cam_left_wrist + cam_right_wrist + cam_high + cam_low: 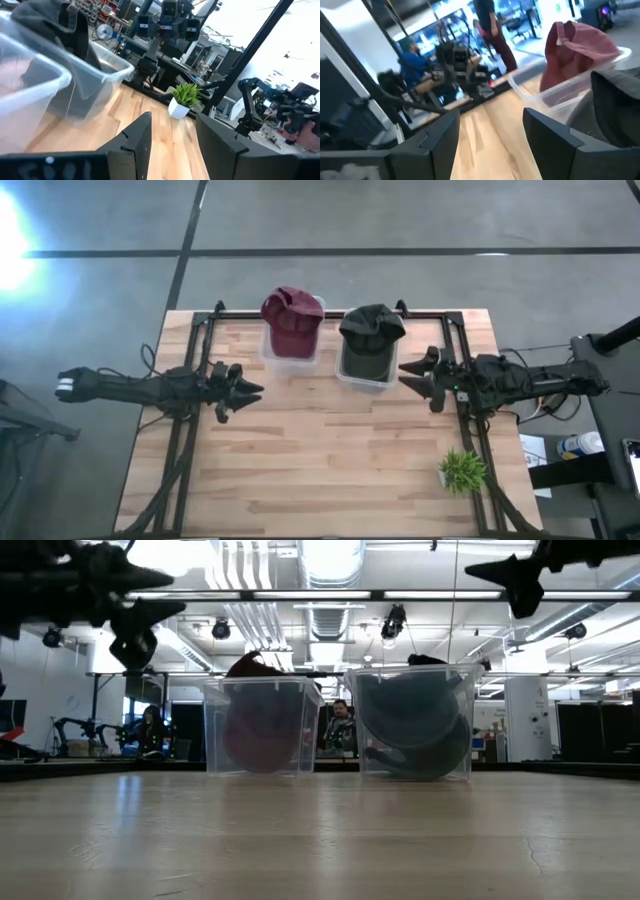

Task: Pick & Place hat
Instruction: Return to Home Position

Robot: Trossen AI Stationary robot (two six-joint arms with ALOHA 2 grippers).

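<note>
A maroon hat (292,323) sits in a clear plastic bin (268,356) at the table's far side; it also shows in the right wrist view (575,52). A dark grey hat (370,335) sits in a second clear bin (345,378) to its right, also seen in the low view (415,735). My left gripper (252,390) hovers open above the table, left of the bins, holding nothing. My right gripper (408,377) hovers open just right of the dark hat's bin, also holding nothing.
A small potted green plant (462,471) stands near the table's right near corner. A black metal frame (200,330) runs along the table's left, far and right sides. Bare wood (330,460) spreads over the near half. People sit and stand in the room beyond the table.
</note>
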